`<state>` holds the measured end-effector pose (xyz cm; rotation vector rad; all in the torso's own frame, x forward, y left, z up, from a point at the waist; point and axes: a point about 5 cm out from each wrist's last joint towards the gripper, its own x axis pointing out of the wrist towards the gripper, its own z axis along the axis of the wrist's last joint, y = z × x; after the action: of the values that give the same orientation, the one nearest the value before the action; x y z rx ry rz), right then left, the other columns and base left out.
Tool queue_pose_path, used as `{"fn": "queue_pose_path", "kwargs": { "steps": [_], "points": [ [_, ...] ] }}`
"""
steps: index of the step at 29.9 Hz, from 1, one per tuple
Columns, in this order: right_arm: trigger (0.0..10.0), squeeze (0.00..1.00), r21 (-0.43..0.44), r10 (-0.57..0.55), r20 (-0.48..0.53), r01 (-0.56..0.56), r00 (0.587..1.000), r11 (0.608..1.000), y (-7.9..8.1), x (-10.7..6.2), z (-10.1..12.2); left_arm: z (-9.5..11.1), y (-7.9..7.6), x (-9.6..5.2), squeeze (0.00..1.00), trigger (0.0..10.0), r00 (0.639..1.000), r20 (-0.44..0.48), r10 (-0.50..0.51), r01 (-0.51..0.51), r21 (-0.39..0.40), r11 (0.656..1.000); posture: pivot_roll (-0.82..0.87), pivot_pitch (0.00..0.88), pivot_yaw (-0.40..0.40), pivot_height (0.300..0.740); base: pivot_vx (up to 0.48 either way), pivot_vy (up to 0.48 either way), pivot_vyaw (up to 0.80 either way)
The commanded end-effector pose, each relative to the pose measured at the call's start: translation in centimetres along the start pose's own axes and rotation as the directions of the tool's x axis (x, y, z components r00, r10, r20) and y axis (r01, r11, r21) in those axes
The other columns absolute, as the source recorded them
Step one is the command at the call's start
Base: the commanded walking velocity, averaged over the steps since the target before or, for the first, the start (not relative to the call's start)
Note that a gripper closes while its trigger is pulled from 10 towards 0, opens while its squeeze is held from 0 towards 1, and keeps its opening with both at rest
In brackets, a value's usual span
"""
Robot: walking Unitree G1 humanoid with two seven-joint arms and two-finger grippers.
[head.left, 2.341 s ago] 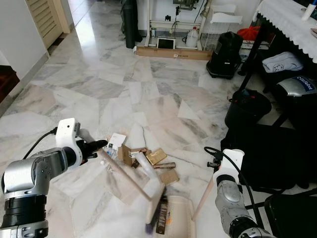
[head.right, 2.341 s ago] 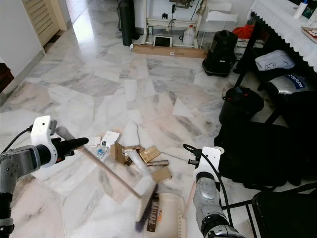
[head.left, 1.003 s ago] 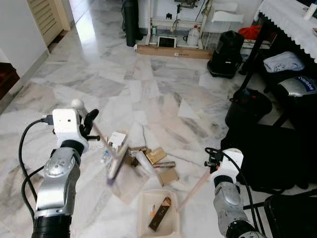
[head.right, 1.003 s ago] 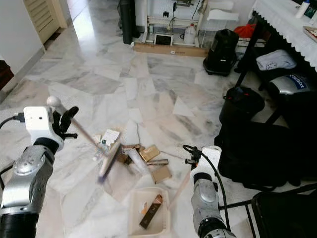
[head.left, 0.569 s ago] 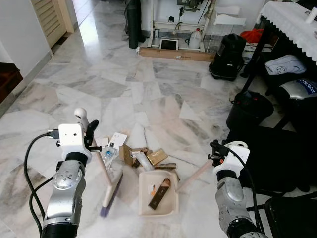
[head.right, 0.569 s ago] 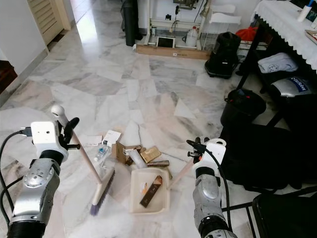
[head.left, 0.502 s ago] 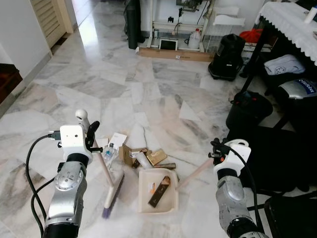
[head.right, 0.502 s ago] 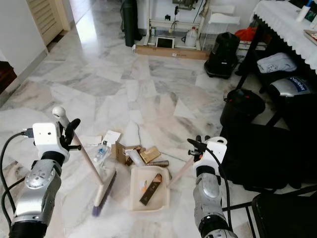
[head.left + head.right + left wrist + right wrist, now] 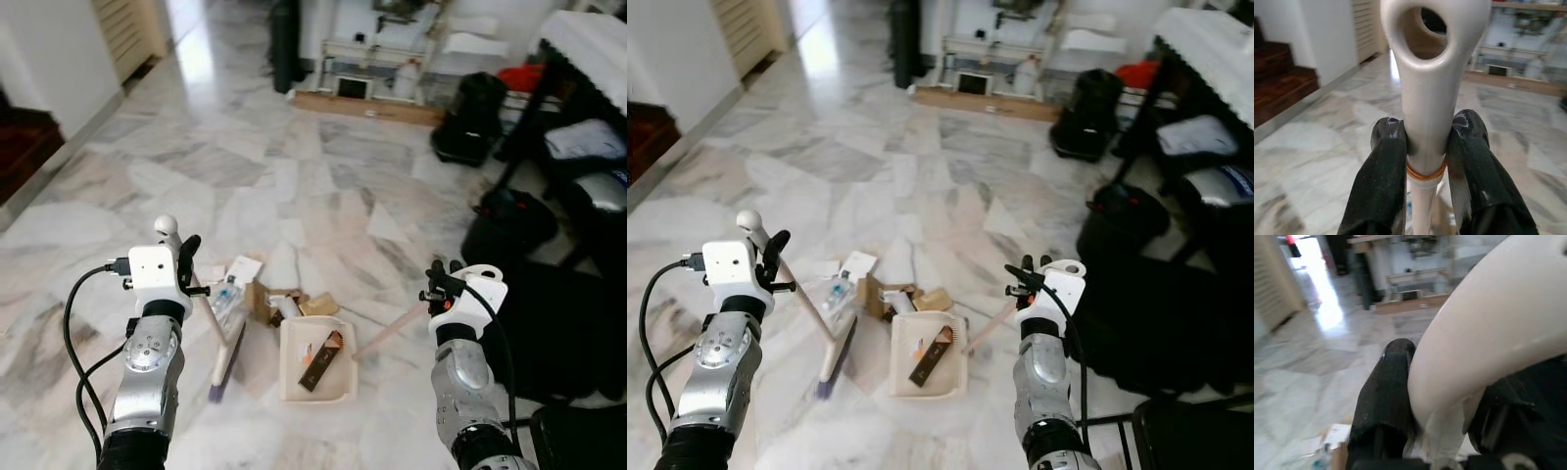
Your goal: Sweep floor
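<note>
**A:** What is the left gripper (image 9: pixel 1422 147) doing?

**B:** Its 2 black fingers (image 9: pixel 1382 181) are pressed tight on the white top of the broom (image 9: pixel 217 328). The top has a round hole in it. The stick slants down from there, and the brush end sits on the marble floor (image 9: pixel 294 176), just to the left of the dustpan (image 9: pixel 313 387).

**A:** And the right gripper (image 9: pixel 1435 396)?

**B:** It is closed around the dustpan's long pale handle (image 9: pixel 390 331). The handle runs down and to the left to the cream pan, which is held up off the floor between the 2 arms.

**A:** Is there anything in the pan?

**B:** Yes, 1 brown flat piece (image 9: pixel 320 359) lies slanted inside it. There may be a small orange bit beside it, but it is too small to be sure.

**A:** Where is the rest of the mess?

**B:** Just behind the pan. There are small brown boxes (image 9: pixel 263 302), a white card (image 9: pixel 239 269) and a little clear bottle (image 9: pixel 225 294) near the broom stick.

**A:** What else is around?

**B:** A black bag (image 9: pixel 563 323) lies on the right, close to the right arm.
</note>
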<state>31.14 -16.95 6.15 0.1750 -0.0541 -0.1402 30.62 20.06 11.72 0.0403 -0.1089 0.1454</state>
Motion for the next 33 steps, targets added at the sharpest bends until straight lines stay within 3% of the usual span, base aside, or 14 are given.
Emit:
{"fn": "queue_pose_path", "kwargs": {
  "steps": [1,3,10,14,23,33],
  "points": [
    [10.0,0.00,0.008,-0.011,0.049,0.010,0.999,1.000,-0.4,0.4,1.1,0.8,-0.2,0.3,0.00,10.0,0.999,0.049,0.013,-0.012,-0.025,1.000,-0.01,0.000,-0.075,0.740,0.000,0.000,0.77],
    [10.0,0.00,0.008,-0.012,0.052,0.012,0.999,1.000,-0.5,0.4,1.2,0.9,0.0,0.5,0.00,10.0,0.998,0.051,0.028,-0.025,-0.051,0.998,-0.01,0.000,-0.074,0.740,0.000,0.000,0.79],
    [10.0,0.00,0.010,-0.031,0.076,0.030,0.997,0.999,-1.0,0.5,1.8,0.6,0.2,0.5,0.00,10.0,0.998,0.054,0.021,-0.020,-0.010,1.000,-0.03,0.000,-0.064,0.740,0.000,0.000,0.79],
    [10.0,0.00,-0.003,-0.028,0.091,0.028,0.995,1.000,-1.4,0.6,2.3,0.5,-0.3,0.7,0.00,10.0,0.998,0.057,-0.013,0.011,0.030,0.999,-0.04,0.000,-0.056,0.740,0.000,0.000,0.74],
    [10.0,0.00,-0.006,-0.074,0.112,0.075,0.991,0.997,-2.5,0.7,2.9,0.4,-1.8,1.4,0.00,10.0,0.997,0.047,-0.066,0.065,0.039,0.997,-0.07,0.000,-0.012,0.740,0.000,0.000,0.68],
    [10.0,0.00,0.014,-0.098,0.100,0.097,0.990,0.995,-1.9,0.2,2.3,0.3,-1.8,1.8,0.00,10.0,0.994,0.033,-0.101,0.098,0.060,0.993,-0.09,0.000,0.048,0.740,0.000,0.000,0.61]
  ]
}}
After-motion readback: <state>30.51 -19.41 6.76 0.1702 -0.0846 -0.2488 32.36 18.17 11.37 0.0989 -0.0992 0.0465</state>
